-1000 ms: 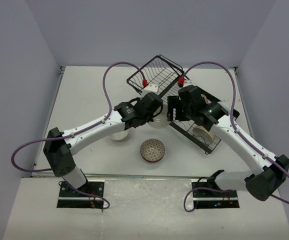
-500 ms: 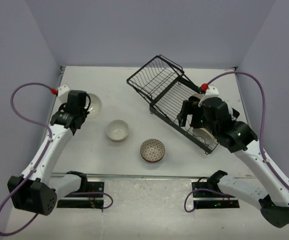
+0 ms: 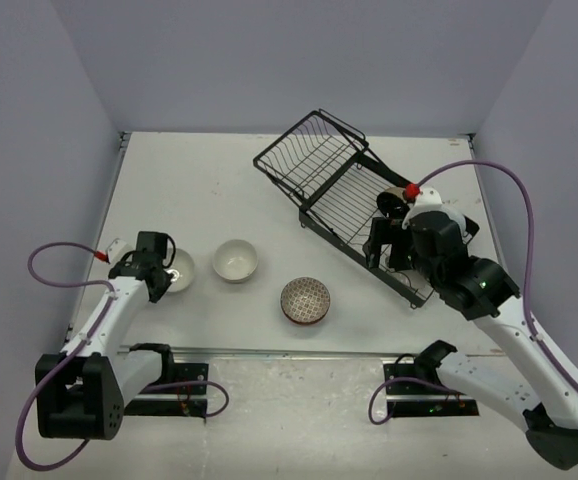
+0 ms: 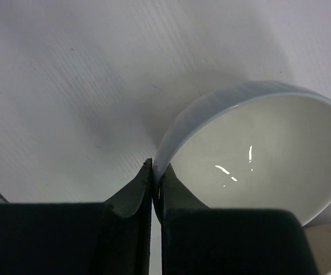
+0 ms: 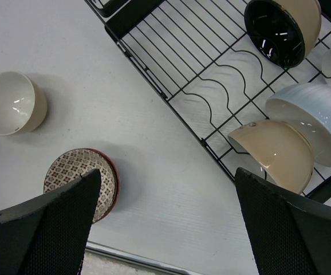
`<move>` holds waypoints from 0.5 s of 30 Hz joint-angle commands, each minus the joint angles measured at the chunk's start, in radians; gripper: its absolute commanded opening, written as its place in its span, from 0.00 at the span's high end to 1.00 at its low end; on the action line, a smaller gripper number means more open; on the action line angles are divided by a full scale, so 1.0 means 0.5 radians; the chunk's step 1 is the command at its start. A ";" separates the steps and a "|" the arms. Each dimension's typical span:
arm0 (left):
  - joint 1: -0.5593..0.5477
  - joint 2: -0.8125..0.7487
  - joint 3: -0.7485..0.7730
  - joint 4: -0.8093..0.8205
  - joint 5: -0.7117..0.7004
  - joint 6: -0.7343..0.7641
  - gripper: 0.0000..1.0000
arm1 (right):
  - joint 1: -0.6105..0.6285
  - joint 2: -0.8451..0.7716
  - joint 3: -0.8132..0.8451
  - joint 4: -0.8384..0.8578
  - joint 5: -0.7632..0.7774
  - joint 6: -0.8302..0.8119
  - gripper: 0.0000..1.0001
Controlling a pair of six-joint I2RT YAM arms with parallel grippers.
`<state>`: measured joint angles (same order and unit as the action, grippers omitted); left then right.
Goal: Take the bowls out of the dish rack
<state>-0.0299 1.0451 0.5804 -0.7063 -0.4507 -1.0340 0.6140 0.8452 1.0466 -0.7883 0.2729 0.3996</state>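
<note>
Left gripper (image 4: 153, 172) clamps the white bowl (image 4: 257, 149) by its near rim, evidently for setting down. Right gripper (image 5: 166, 175) hangs wide apart over the dish rack (image 5: 128, 17), with the tan bowl (image 5: 271, 152) just ahead as the likely next pick.

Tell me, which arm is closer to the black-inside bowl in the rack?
Right. The right gripper hovers open over the dish rack, just beside the black-inside bowl. The left gripper is far across the table, pinching the rim of a white bowl.

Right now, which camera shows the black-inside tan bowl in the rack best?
Right wrist: the black-inside tan bowl shows whole, tipped on its side in the dish rack. Top external shows it only partly hidden by the right arm. Left wrist misses it.
</note>
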 commanded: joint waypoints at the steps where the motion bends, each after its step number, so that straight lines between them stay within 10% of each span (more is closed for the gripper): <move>1: 0.060 -0.038 -0.022 0.241 0.064 -0.138 1.00 | -0.010 -0.076 0.024 0.030 0.059 -0.057 0.01; 8: 0.155 0.097 -0.047 0.234 0.143 -0.132 0.80 | -0.013 -0.144 0.002 0.021 0.058 -0.063 0.01; 11: 0.161 0.052 -0.023 0.265 0.205 -0.068 0.49 | -0.010 -0.126 0.002 0.024 0.068 -0.087 0.01; 12: 0.161 0.027 -0.010 0.289 0.232 -0.034 0.25 | -0.010 -0.114 -0.001 0.021 0.074 -0.127 0.01; 15: 0.161 -0.096 0.069 0.229 0.291 0.040 0.08 | -0.013 -0.071 -0.004 0.000 0.129 -0.167 0.01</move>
<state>0.0399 1.0615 0.5652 -0.6086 -0.3420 -1.0496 0.6132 0.7937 1.0466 -0.7898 0.2913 0.3553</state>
